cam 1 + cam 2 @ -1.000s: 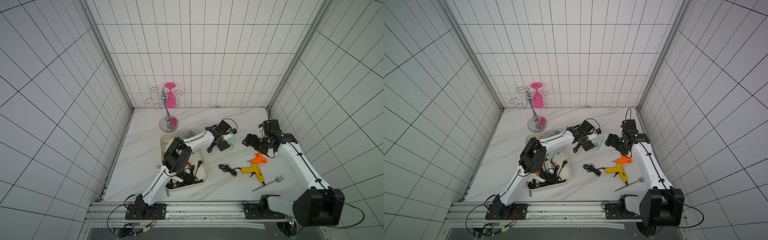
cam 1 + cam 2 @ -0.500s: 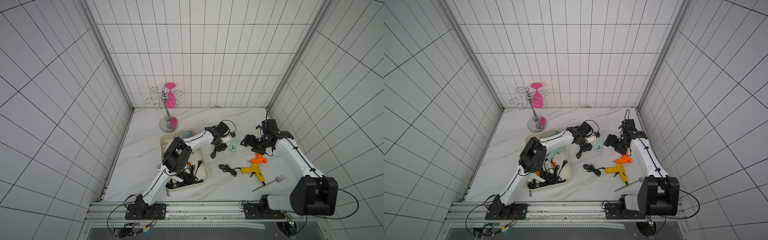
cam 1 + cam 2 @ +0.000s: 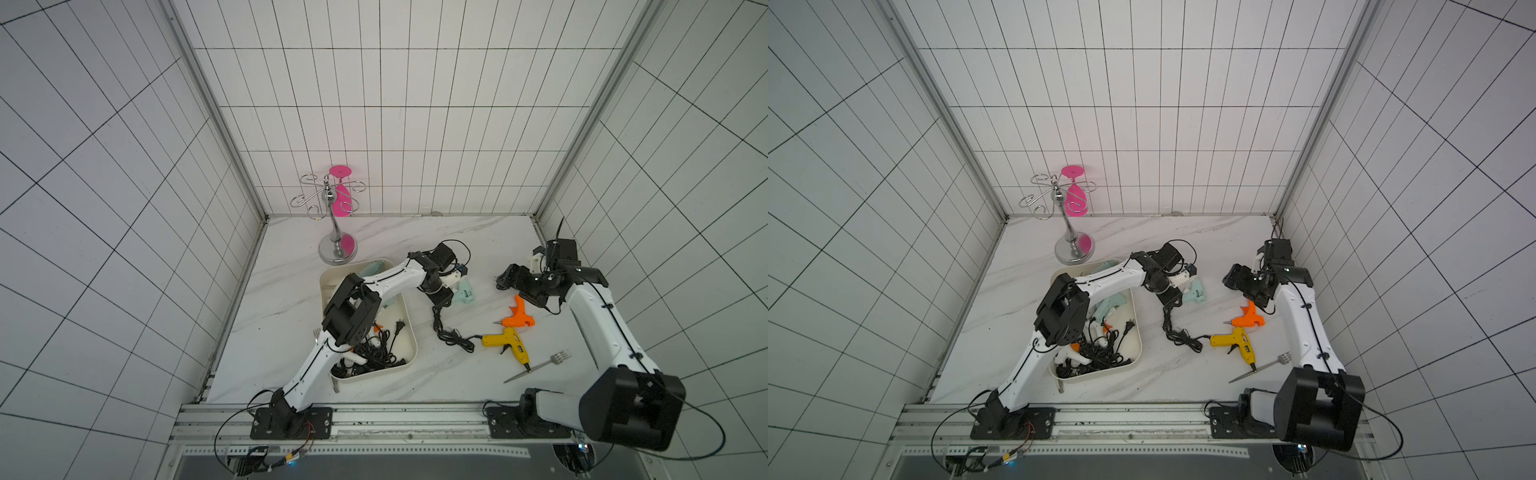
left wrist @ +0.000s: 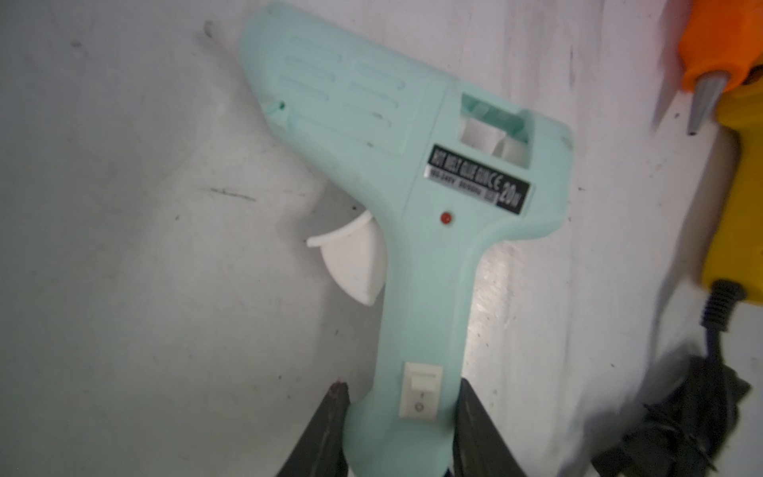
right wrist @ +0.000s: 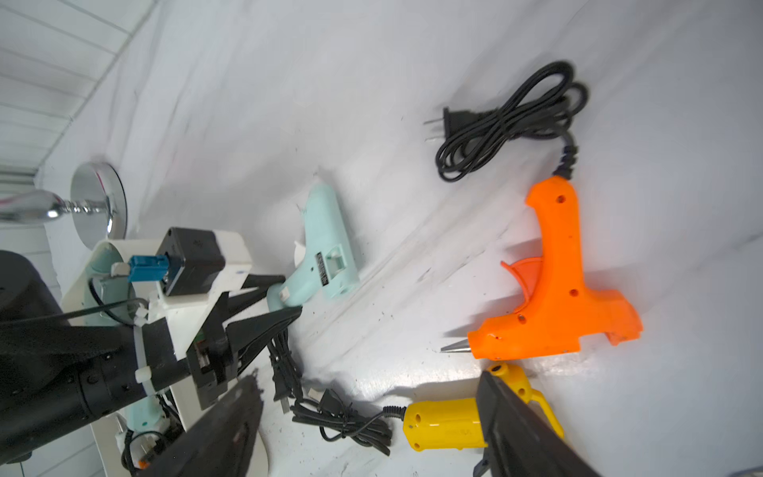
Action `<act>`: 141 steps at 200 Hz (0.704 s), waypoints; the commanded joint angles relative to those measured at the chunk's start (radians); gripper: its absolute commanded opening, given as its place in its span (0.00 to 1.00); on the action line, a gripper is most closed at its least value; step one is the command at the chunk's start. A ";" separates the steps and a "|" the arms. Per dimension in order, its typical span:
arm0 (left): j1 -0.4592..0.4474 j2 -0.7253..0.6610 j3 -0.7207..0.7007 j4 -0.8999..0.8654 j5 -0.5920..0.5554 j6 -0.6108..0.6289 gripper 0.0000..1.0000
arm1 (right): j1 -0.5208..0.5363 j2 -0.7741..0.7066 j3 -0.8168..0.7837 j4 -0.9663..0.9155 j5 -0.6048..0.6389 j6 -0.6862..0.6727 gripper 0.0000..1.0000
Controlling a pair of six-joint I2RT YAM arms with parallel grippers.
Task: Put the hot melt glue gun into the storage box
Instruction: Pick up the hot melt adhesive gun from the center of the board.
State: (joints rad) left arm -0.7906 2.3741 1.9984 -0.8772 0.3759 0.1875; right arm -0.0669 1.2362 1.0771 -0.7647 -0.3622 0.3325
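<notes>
Marble (image 3: 374,241), left fingers (image 4: 326,433) seemingly clamping mint gun (image 4: 413,206)

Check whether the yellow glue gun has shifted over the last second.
No. The yellow glue gun lies where it did, between the orange glue gun and the fork, nozzle tip beside the fork's handle.

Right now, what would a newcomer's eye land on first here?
The left gripper pinching the handle of a mint-green plastic glue gun at mid-table. Then the bright orange glue gun and yellow glue gun lying near the open right gripper, and the cream-white plastic storage box on the left side, holding tangled black cords.
</notes>
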 commanded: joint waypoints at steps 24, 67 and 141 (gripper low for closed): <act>0.092 -0.280 -0.071 -0.024 0.500 -0.085 0.09 | -0.040 -0.110 -0.080 0.192 -0.146 -0.063 0.85; 0.145 -0.470 -0.293 0.271 0.870 -0.341 0.08 | 0.033 -0.207 -0.245 0.551 -0.361 -0.050 0.79; 0.198 -0.659 -0.650 1.074 1.044 -1.077 0.10 | 0.289 -0.383 -0.377 0.758 -0.168 -0.550 0.80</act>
State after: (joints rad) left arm -0.6113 1.7779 1.3754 -0.0460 1.3415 -0.6762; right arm 0.1093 0.9085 0.7273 -0.0696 -0.6498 0.0631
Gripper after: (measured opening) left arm 0.362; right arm 0.796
